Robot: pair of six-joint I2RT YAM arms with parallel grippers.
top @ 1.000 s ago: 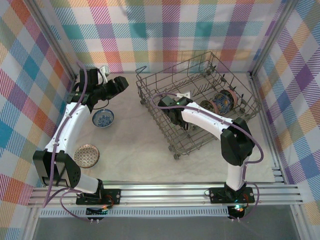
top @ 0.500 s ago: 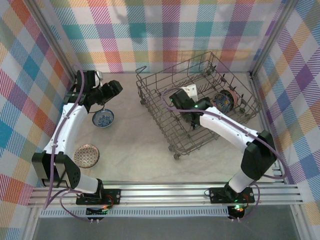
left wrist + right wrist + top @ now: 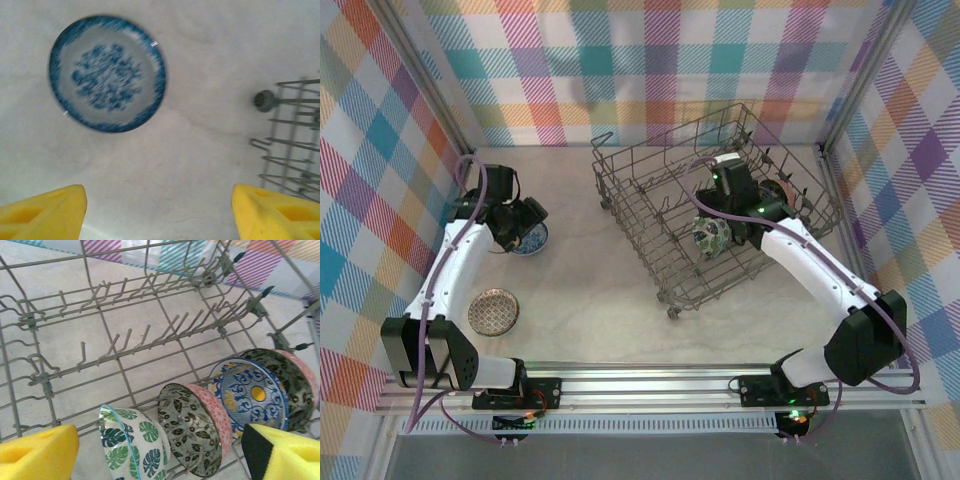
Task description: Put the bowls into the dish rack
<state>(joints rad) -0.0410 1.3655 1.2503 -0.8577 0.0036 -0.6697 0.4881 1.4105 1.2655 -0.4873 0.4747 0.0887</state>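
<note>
**Top external.** The dish rack (image 3: 665,205) is set askew on the right half of the table (image 3: 585,285), its far corner close to the plaid walls (image 3: 620,60). Bare table is left between the rack and the left arm. The left gripper (image 3: 520,222) is held over the blue-white bowl (image 3: 535,243). A tan bowl (image 3: 493,311) lies nearer the bases, well apart. The right gripper (image 3: 728,222) is inside the rack, beside a green-leaf bowl (image 3: 710,238).

**Left wrist.** The jaws are spread wide with nothing gripped. The blue-white bowl (image 3: 107,74) lies flat ahead, and the rack corner (image 3: 292,135) intrudes at right.

**Right wrist.** The jaws are parted and empty. Four bowls stand on edge in one tine row: green-leaf bowl (image 3: 132,447), grey-leaf bowl (image 3: 192,427), blue-patterned bowl (image 3: 250,392) and dark bowl (image 3: 287,385). The tine rows beyond are unoccupied.
</note>
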